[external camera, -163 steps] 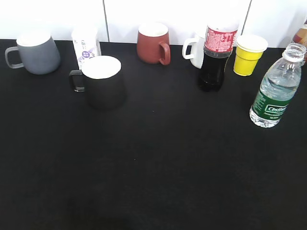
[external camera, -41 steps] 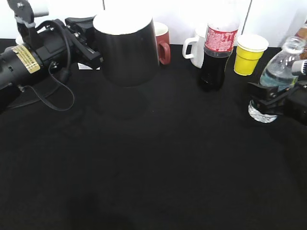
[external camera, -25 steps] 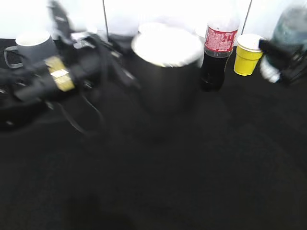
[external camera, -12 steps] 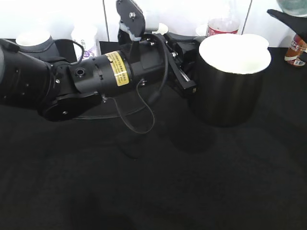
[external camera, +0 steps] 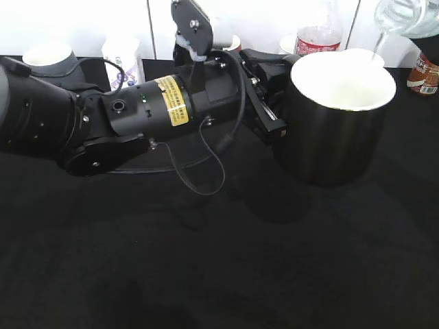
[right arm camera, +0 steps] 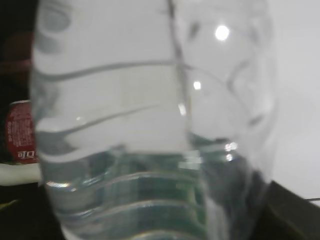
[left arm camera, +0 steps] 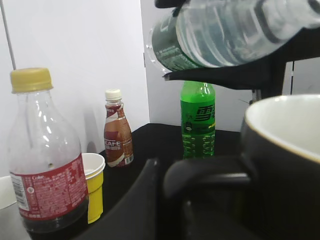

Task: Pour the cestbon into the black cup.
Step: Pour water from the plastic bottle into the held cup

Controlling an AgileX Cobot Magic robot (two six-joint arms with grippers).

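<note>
Over on the left, the left arm stretches across the black worktop and holds the black cup raised on the right half, mouth up. The left claw is closed on the cup's handle, as the left wrist view shows the handle sitting right in front of the camera. Behind the arm stand a grey mug and a small white carton by the wall.

Further right, the cola bottle stands behind the cup. At the top right corner the water bottle hangs tilted, neck down toward the cup's far rim; a thin bright streak under its mouth looks like water starting to run. Its green label shows in the left wrist view, with a dark claw part beneath it. The right wrist view is filled by the clear bottle wall, so the right claw seems clamped around it, its dark fingers showing blurred at the bottom on both sides.

To pour well, I'd keep the cup level and steady, bring the bottle's mouth over the white inside rather than the rim, and tip slowly.

Half a second back, the cup sat slightly further left and the bottle was barely in view; now the cup has edged right and the bottle has swung in above it.
</note>
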